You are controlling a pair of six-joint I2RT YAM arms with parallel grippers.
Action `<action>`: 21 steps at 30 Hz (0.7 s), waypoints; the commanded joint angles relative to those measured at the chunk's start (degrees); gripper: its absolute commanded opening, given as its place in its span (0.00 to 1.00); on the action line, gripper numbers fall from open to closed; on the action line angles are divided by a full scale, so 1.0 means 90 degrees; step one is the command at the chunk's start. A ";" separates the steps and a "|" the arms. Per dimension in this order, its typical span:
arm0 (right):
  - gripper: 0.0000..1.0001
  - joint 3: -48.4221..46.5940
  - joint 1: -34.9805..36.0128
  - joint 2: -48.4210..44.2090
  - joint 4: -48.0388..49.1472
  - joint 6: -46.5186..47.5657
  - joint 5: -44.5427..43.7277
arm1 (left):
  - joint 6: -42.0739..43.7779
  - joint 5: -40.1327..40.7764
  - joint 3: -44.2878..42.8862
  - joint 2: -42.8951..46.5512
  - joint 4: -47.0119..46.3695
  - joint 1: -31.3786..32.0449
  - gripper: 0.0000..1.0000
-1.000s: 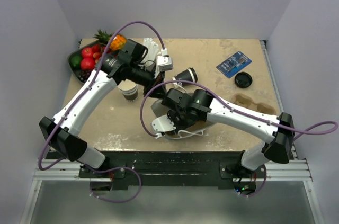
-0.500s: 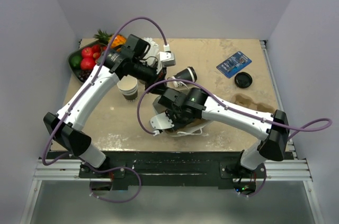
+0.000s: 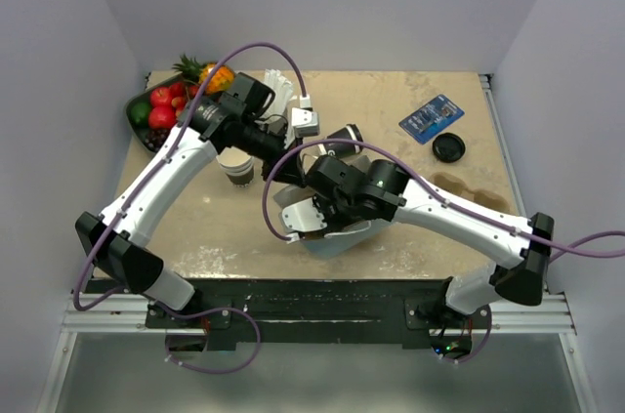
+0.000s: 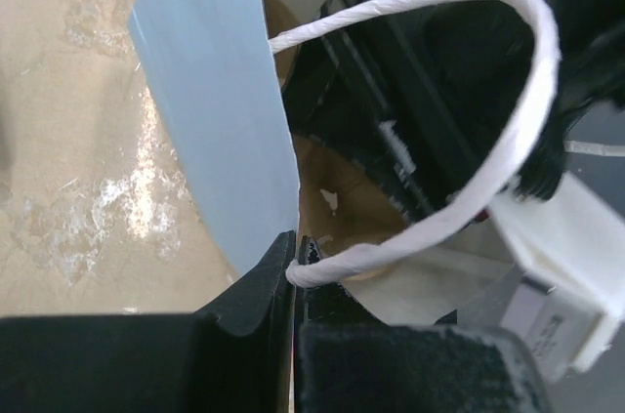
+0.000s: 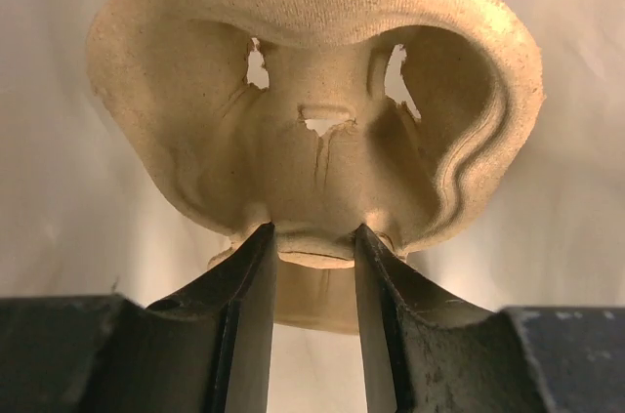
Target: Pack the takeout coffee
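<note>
Left gripper (image 4: 295, 249), pinched on the paper bag's (image 4: 210, 110) rope handle (image 4: 532, 71), should hold the mouth wide. Right gripper (image 5: 314, 237), clamping the pulp carrier (image 5: 312, 130) inside the bag, should seat it flat. The takeout coffee (image 3: 344, 137) lies tipped just beyond the bag.

walls (image 3: 322, 3) — plain pale lilac, three sides | table (image 3: 381, 101) — worn tan top | light even

Fruit bowl (image 3: 131, 112) far left, takeout coffee (image 3: 342, 137) behind bag (image 3: 337, 239)
</note>
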State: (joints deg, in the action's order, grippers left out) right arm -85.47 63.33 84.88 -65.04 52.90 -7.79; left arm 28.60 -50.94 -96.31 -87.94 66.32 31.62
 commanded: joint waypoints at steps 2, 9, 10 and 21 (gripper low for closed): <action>0.00 -0.0054 0.0004 -0.0417 0.0214 -0.0321 0.0133 | 0.0630 0.0152 0.0232 0.0455 0.0072 -0.0027 0.00; 0.00 0.0160 -0.0025 -0.0379 0.0234 -0.0507 0.0124 | 0.0387 0.0055 0.0116 0.0504 -0.0055 -0.0027 0.00; 0.00 0.0229 -0.0015 -0.0369 0.0224 -0.0517 0.0114 | 0.0358 0.0045 0.0038 0.0475 -0.0007 -0.0036 0.00; 0.00 0.0395 -0.0015 -0.0427 0.0497 -0.0819 0.0280 | -0.1633 0.1829 0.0456 0.1235 -0.0562 -0.0192 0.89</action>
State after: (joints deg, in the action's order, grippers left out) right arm -82.41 63.31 81.78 -62.92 47.68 -6.28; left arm 23.49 -42.89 -96.14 -83.18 64.20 31.18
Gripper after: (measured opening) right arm 0.362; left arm 0.801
